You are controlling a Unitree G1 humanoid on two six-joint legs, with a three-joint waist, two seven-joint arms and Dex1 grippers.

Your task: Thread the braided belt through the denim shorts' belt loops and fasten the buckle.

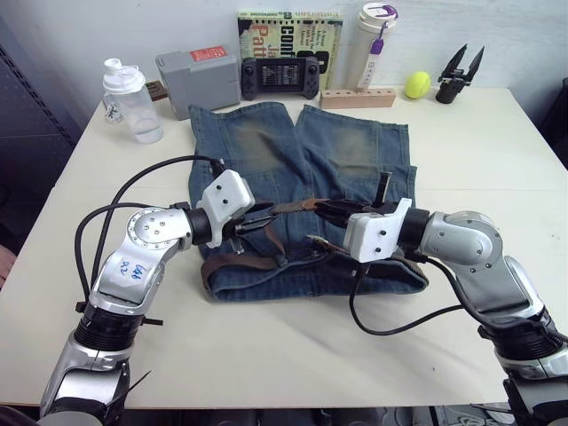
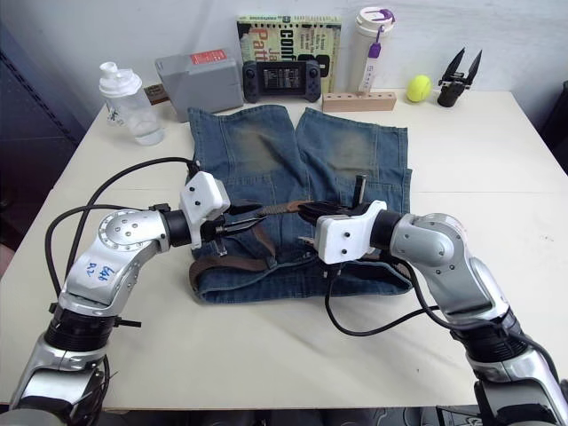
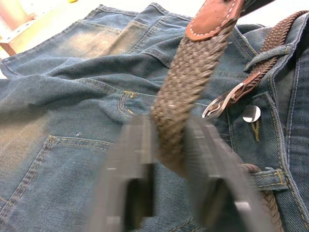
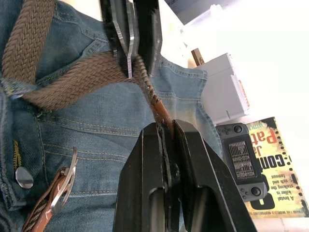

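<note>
Right now the braided belt (image 1: 293,208) has a free stretch lifted off the denim shorts (image 1: 302,151), strung btwn both grippers over the waistband area. Left gripper (image 3: 170,145) is closing on the woven part; right gripper (image 4: 167,137) is clamped on the tan leather tip, fingers pressed tight w/ the leather edge poking out btwn them. Rest of belt runs along the waistband, passing under a belt loop (image 3: 268,178) near the shorts' metal button (image 3: 251,113). The buckle (image 3: 224,100) lies on the denim just beside that button, silvery frame on a brown leather end, not fastened. Shorts lie flat mid-table (image 1: 497,160), legs pointing away from the robot, waistband nearest it.

Along the far edge: clear shaker bottle (image 1: 130,99), grey box (image 1: 197,82), black handheld console (image 1: 280,78), book (image 1: 288,31), wooden block (image 1: 358,97), white tumbler (image 1: 373,40), yellow ball (image 1: 417,84), and a spare black gripper part (image 1: 460,78).
</note>
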